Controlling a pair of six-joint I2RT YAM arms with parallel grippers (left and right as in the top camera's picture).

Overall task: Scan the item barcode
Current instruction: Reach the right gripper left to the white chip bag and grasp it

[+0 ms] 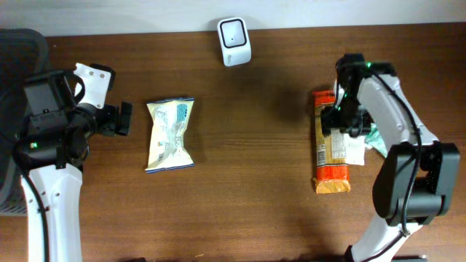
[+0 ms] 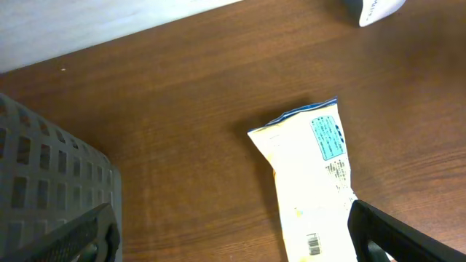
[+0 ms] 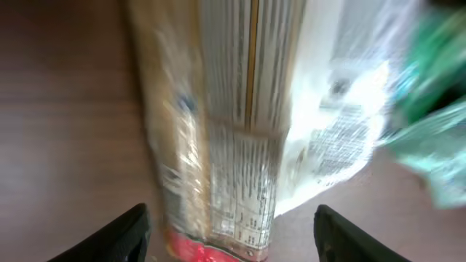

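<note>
Overhead, one white scanner (image 1: pixel 234 41) stands at the far edge of the table (image 1: pixel 255 189). My left gripper (image 1: pixel 127 118) gapes wide beside one yellow snack bag (image 1: pixel 170 135), which has a barcode (image 2: pixel 313 244) on its wrapper. My right gripper (image 3: pixel 237 233), fingers spread and gripping nothing, hangs over one orange packet (image 1: pixel 331 149). That packet lies against one white packet (image 1: pixel 355 151), with green wrapping beyond it. No print is readable.

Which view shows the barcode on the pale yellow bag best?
Left wrist: the barcode is plain at the frame's bottom edge on the pale yellow bag. Overhead shows the whole bag, print too small. Right wrist shows neither.
</note>
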